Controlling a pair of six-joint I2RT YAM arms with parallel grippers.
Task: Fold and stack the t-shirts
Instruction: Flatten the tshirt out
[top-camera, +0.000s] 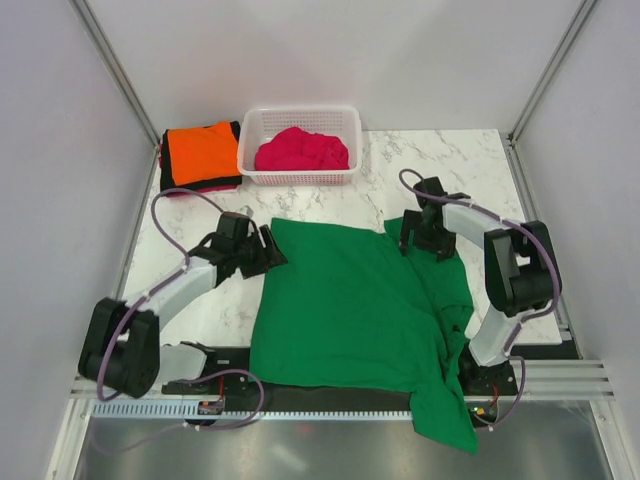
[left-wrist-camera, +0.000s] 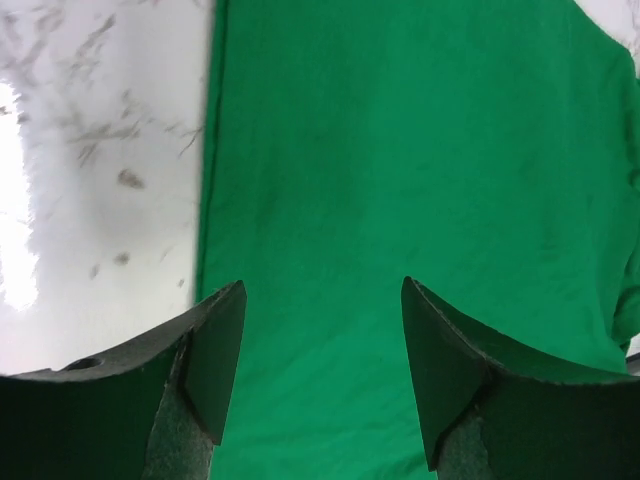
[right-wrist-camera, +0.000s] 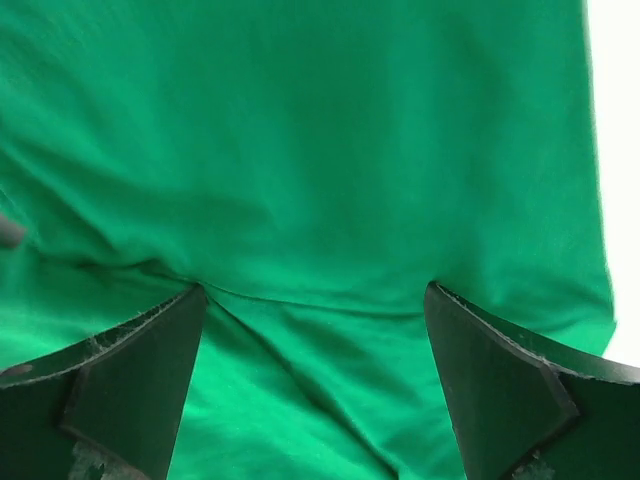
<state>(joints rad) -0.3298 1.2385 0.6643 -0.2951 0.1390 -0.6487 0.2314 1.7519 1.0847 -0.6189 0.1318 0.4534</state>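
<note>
**Green t-shirt laid flat; both claws spread at its far corners**

Far left: the orange t-shirt (top-camera: 200, 152), folded, lies on the dark t-shirts (top-camera: 203, 187), close to the left edge of the table (top-camera: 480, 160) and just beside the basket (top-camera: 300, 117).

The left gripper (top-camera: 268, 250) sits at the far left corner of the green t-shirt (top-camera: 350, 310); its jaws stand spread with nothing between them. In the left wrist view, the shirt's straight left edge runs above the left finger (left-wrist-camera: 215, 350), with bare marble open to its left.

Centre: the green t-shirt is spread flat. A strip of bare marble separates its far edge from the basket, which holds the bunched magenta t-shirt (top-camera: 302, 150).

The right gripper (top-camera: 415, 240) is over the far right corner, jaws spread wide and empty; the cloth below is creased.

Right: bare marble lies open at the far right. The shirt's near right part hangs past the table's near edge.
</note>
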